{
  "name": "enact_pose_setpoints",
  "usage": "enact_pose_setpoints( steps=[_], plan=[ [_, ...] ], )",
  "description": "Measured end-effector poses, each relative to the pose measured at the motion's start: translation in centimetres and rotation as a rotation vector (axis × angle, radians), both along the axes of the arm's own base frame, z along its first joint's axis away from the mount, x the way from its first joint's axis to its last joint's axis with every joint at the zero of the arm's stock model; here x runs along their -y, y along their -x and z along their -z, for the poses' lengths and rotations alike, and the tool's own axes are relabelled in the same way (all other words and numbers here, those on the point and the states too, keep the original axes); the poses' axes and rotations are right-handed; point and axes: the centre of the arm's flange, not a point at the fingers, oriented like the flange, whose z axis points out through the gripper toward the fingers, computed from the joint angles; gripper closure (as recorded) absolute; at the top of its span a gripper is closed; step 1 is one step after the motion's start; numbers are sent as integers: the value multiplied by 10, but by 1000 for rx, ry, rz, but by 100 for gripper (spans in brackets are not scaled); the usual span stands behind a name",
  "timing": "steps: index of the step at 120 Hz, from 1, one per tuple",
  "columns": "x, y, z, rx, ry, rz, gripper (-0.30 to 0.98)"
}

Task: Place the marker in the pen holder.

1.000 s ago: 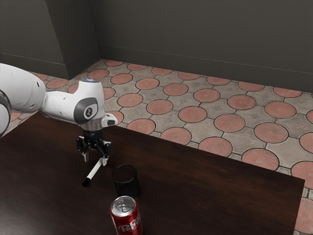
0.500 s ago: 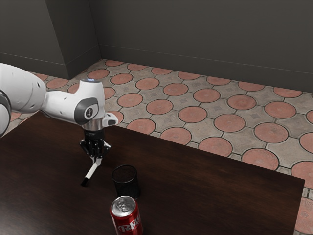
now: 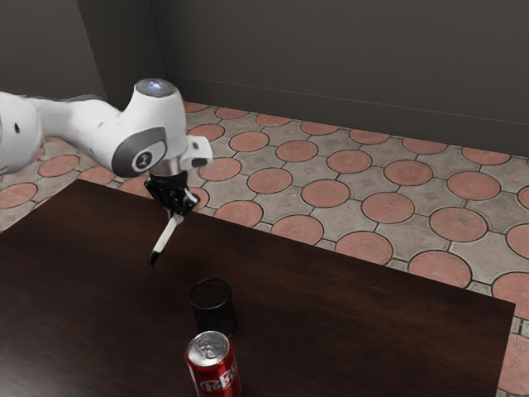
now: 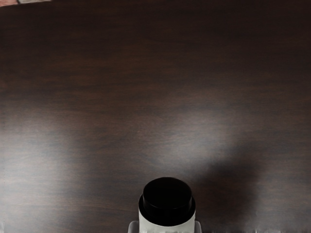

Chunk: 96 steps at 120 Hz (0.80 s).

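My gripper (image 3: pixel 177 215) is raised over the table in the exterior view, shut on the upper end of the white marker (image 3: pixel 166 239). The marker hangs tilted, its black end lowest and pointing to the exterior view's lower left. In the wrist view the black end of the marker (image 4: pixel 167 196) faces the camera, with a fingertip edge on either side of its white body. A black pen holder (image 3: pixel 214 308) stands upright on the table, nearer the exterior camera than the gripper and lower than it.
A red soda can (image 3: pixel 213 367) stands close to the pen holder, on its side toward the exterior camera. The dark wooden table (image 3: pixel 347 331) ends at a far edge beyond the gripper, with tiled floor behind it.
My gripper closed on the marker between the two earlier pictures. Since then the arm has risen, lifting the marker off the table. Pen holder and can have stayed put.
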Motion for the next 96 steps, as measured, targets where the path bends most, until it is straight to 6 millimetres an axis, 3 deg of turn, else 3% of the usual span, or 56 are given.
enact_pose_setpoints(
  steps=[8, 23, 37, 51, 71, 96],
  plan=[
    [21, 21, -24, 69, -33, 48, 79],
    [53, 60, -31, 174, -39, 83, 79],
    [65, 70, -37, 288, -4, 65, 79],
    [93, 78, -40, 354, 43, 54, 79],
    [131, 116, -50, 412, 80, 24, 79],
    [143, 141, -43, 425, 105, -78, 79]
  ],
)
